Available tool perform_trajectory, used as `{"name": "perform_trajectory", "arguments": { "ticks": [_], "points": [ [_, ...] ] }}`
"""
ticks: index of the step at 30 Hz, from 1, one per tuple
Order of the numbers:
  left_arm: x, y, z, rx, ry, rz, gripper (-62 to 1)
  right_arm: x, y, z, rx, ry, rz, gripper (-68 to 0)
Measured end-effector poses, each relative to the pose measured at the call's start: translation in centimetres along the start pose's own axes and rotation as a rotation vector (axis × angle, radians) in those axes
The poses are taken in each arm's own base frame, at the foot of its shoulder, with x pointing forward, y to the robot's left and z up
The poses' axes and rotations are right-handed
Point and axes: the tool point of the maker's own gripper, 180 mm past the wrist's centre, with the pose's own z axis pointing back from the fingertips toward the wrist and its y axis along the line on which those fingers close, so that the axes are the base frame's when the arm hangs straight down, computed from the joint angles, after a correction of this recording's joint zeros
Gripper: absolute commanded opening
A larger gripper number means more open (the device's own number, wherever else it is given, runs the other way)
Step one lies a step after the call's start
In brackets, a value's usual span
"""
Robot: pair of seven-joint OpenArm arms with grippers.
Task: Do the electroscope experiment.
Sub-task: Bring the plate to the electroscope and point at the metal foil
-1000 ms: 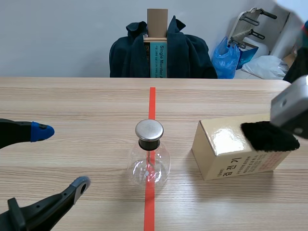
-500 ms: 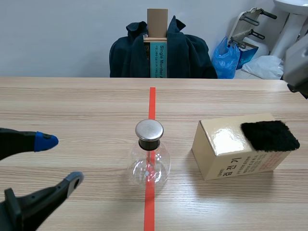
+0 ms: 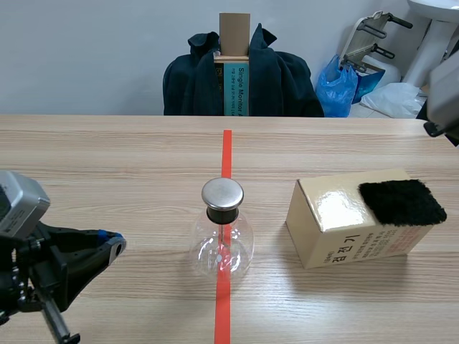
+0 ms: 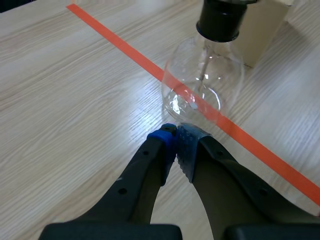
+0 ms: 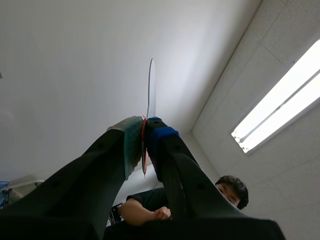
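Scene cam first: the electroscope flask (image 3: 222, 242) stands upright on the red tape line (image 3: 226, 154) around mid-table, with a round metal cap (image 3: 222, 193) on its black stopper. To its right, close but not touching, there's a tan cardboard box (image 3: 333, 229) with a black fuzzy pad (image 3: 401, 202) lying on top. My left gripper (image 3: 107, 246) sits low at the left, well apart from the flask. Only a bit of the right arm (image 3: 445, 93) pokes in at the right edge, up above the table. Left wrist cam: the left gripper (image 4: 176, 142) has both fingers pinched together, pads touching, nothing between them. The flask (image 4: 202, 82) is just ahead of the tips, not touching, and the box (image 4: 262, 25) is behind it. Right wrist cam is looking up at a ceiling light (image 5: 277, 115). The right gripper (image 5: 145, 134) is clamped on a thin white plate (image 5: 151, 85) that sticks out past the fingertips, and a person (image 5: 150, 210) shows beside the fingers.
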Motion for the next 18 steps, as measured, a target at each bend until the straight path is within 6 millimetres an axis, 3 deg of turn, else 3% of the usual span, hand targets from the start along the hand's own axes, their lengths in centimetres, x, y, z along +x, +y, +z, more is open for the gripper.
{"name": "perform_trajectory", "arguments": {
  "ticks": [6, 10, 18],
  "points": [
    [-1.5, 0.0, -2.6, -0.057, -0.015, -0.004, -58.1, 0.8, 1.6, -0.6, 0.079, -0.032, -0.042, -66.9],
    [-2.5, -1.2, -4.5, -0.096, -0.018, -0.001, -58.1, 2.0, 2.6, -1.3, 0.078, -0.054, -0.100, -66.9],
    [-2.9, -2.4, -6.6, -0.112, -0.033, 0.041, -58.1, 5.0, 10.4, -0.2, 0.288, -0.136, -0.165, -66.9]
  ]
}}
